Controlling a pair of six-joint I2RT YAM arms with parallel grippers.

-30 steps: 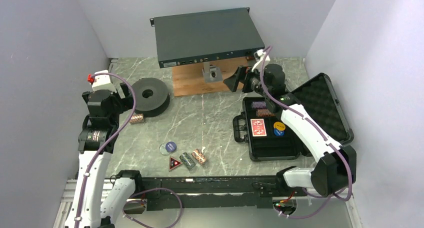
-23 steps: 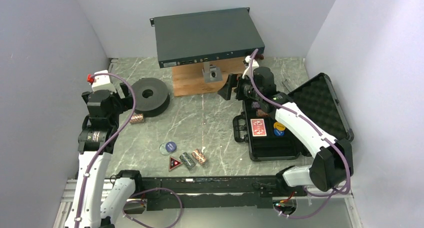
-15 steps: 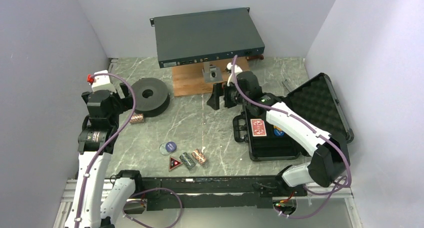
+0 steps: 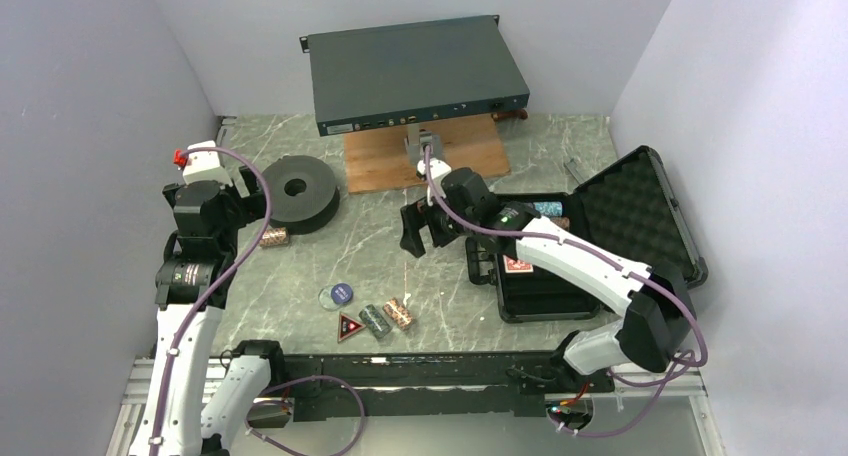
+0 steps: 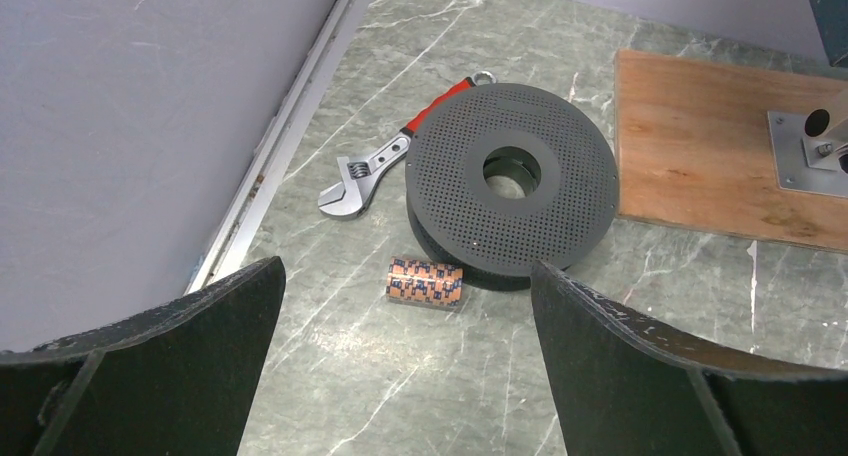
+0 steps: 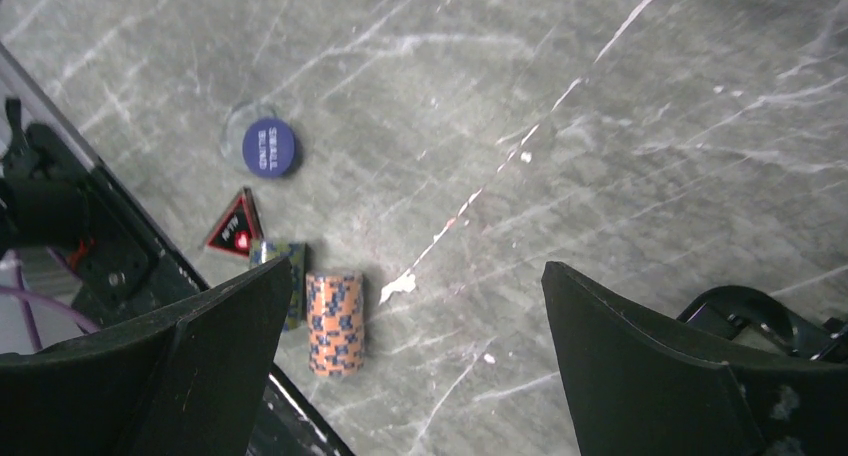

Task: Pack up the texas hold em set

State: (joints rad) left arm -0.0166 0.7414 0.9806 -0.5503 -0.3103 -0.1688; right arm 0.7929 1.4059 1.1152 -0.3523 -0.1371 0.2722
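Left claw (image 5: 405,276) wide open, arm folded upright; right claw (image 4: 424,232) wide open, arm extended leftward.

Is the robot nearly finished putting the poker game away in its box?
Partway, I think. Done: a red card deck and a chip roll lie in the open black case. In hand: nothing, the left gripper and right gripper are both open and empty. Left out: the blue button, the triangle, a dark roll, an orange roll, and another roll by the spool. The lid is not yet shut.
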